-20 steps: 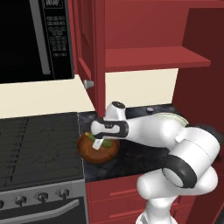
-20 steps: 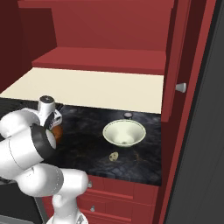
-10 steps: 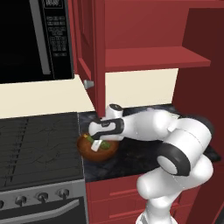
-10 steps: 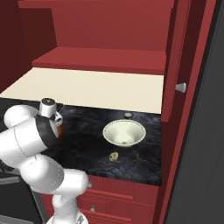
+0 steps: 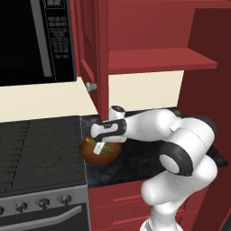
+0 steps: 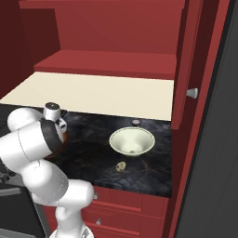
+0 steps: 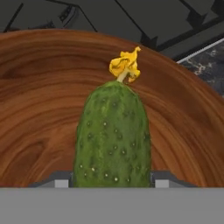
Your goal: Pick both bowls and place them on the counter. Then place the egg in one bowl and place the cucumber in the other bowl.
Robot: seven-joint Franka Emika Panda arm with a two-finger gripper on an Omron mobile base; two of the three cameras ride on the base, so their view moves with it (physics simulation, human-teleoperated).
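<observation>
The dark-brown wooden bowl stands on the black marbled counter, right beside the stovetop. My gripper reaches down into it, shut on the green cucumber. The cucumber's yellow tip points at the bowl's far wall, and a finger pad presses each of its sides. The cucumber hangs low inside the bowl. Further right on the counter sits the pale ceramic bowl, with nothing in it. The small cream egg lies on the stone just in front of that bowl.
The grey stovetop borders the counter on the left, under a black microwave. An open red cabinet door hangs above the wooden bowl. A red shelf runs over the counter. A second open door with a knob stands at the right.
The arm's elbow has risen a little while the hand has stayed over the wooden bowl and dipped slightly. The cucumber is still between the fingers.
</observation>
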